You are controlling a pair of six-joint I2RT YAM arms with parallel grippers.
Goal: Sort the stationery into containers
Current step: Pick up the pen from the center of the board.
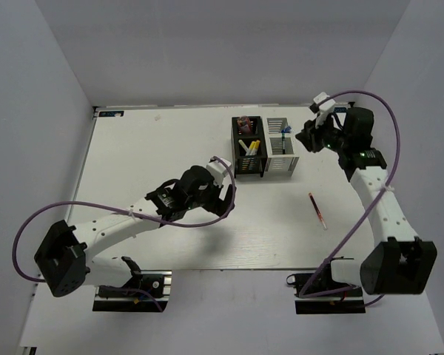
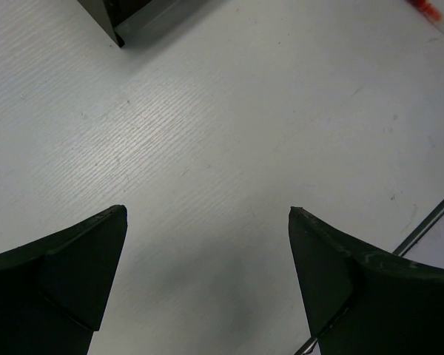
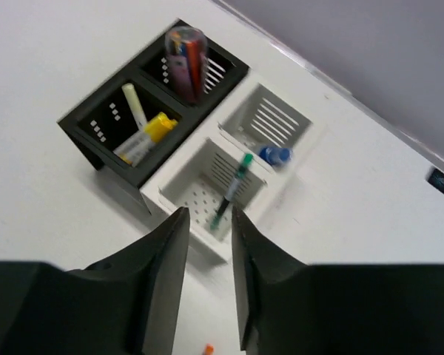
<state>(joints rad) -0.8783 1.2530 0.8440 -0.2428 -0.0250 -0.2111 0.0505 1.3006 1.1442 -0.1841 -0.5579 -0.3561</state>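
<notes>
The black organizer and the white organizer stand side by side at the back middle of the table. In the right wrist view the black organizer holds a pink-red tube and white pens with yellow ends. The white organizer holds a green-capped pen leaning upright and a blue-capped bottle. My right gripper hovers mostly closed above the white organizer with nothing between its fingers; in the top view it is just right of that box. A red pen lies on the table. My left gripper is open over bare table.
The table's back edge runs just behind the organizers. The black organizer's corner and the red pen's tip show at the top of the left wrist view. The left arm stretches across the table's middle.
</notes>
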